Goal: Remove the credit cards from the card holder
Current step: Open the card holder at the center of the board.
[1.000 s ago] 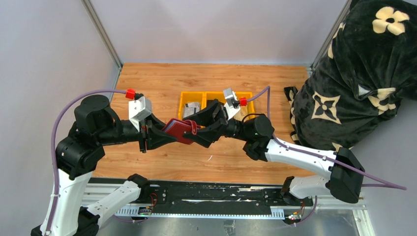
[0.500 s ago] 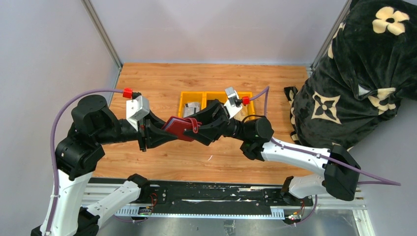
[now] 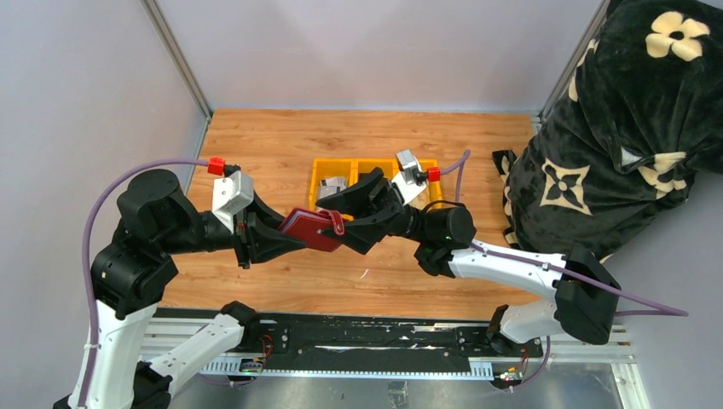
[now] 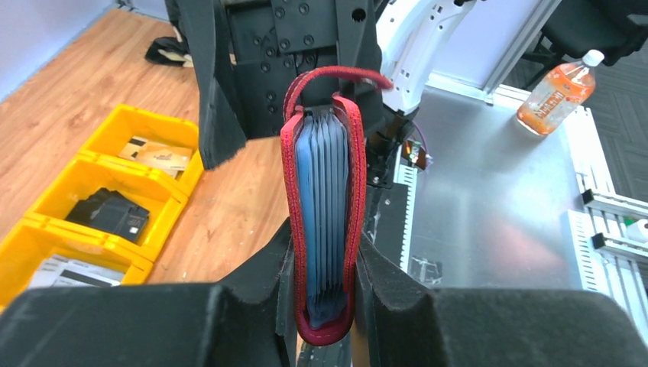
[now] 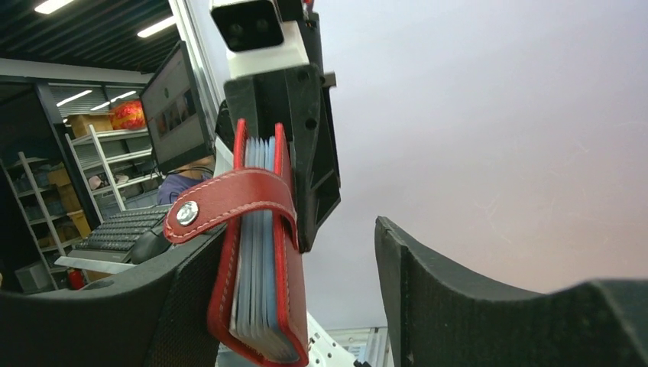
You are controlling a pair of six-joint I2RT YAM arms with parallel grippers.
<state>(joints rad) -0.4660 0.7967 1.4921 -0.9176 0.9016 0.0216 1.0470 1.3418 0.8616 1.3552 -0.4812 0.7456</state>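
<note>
Closed on the near end of the card holder (image 4: 322, 229), the left jaws press it from both sides, with a pad (image 4: 256, 294) seen against each maroon cover. The holder is held in the air above the bench (image 3: 281, 141), clear of it, just on the near side of a yellow tray (image 3: 337, 161). Blue-grey leaves are packed between its covers; whether further cards sit among them cannot be told. Its strap (image 5: 229, 200) is looped over the far end, and the snap stud is shown in the right wrist view. The right jaws are set wide open around that far end: the holder is seen close against one finger (image 5: 176, 306), while the other finger (image 5: 458, 306) stands well apart from it. In the tray's compartments a tan credit card (image 4: 157, 155), a grey-white credit card (image 4: 72, 269) and a black wallet-like object (image 4: 111, 214) are laid.
</note>
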